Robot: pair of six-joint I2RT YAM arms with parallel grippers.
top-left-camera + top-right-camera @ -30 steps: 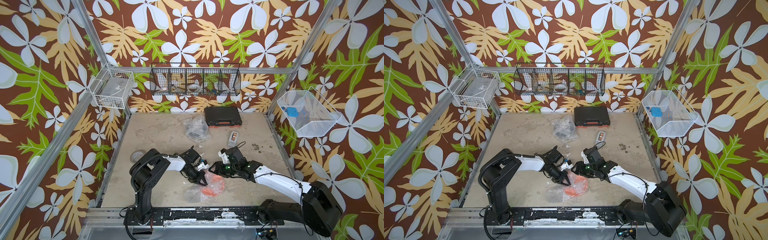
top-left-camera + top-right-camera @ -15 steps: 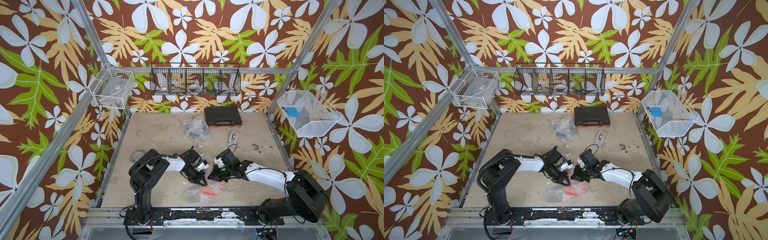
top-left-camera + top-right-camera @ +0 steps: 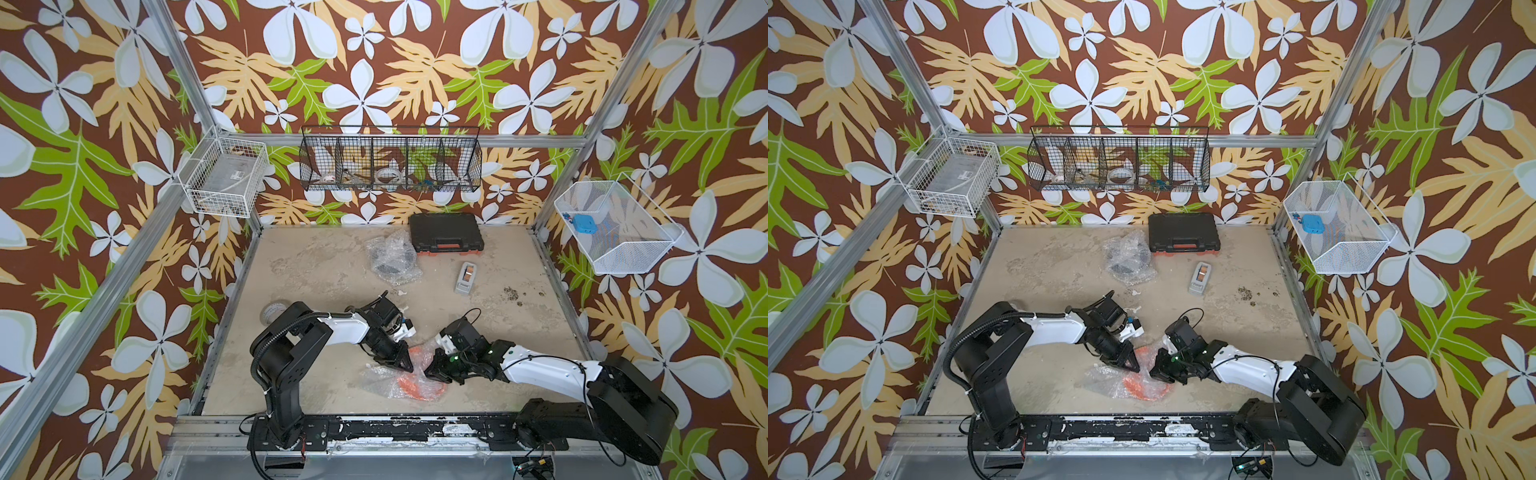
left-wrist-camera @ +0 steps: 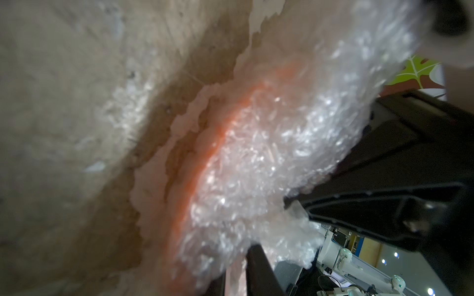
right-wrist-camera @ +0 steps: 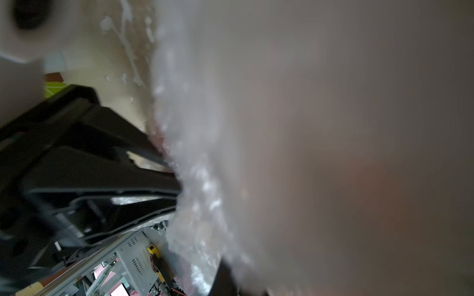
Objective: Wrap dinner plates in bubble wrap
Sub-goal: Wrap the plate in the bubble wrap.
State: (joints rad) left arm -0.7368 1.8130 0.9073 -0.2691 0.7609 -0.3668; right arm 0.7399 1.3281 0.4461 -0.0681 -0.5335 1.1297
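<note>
The orange dinner plate (image 3: 422,384) (image 3: 1144,386) lies near the table's front middle under crumpled clear bubble wrap (image 3: 384,376) (image 4: 269,153) (image 5: 195,179). Its rim (image 4: 213,151) shows through the film. My left gripper (image 3: 405,365) (image 3: 1133,365) (image 4: 237,264) is on the wrap's far-left part, fingers slightly parted with film in the gap. My right gripper (image 3: 432,372) (image 3: 1156,370) (image 5: 236,279) faces it a few centimetres away, shut on a fold of the bubble wrap. A second bundle of bubble wrap (image 3: 392,259) round a dark plate lies further back.
A black case (image 3: 446,237) lies at the back wall, with a grey tape dispenser (image 3: 465,276) in front of it. A roll of clear tape (image 3: 272,313) sits behind the left arm's base. Wire baskets (image 3: 390,160) hang on the walls.
My right gripper went from open to shut on the wrap and shifted toward the table's front edge. The left fingers have parted a little. The wrap has bunched up between the two.
</note>
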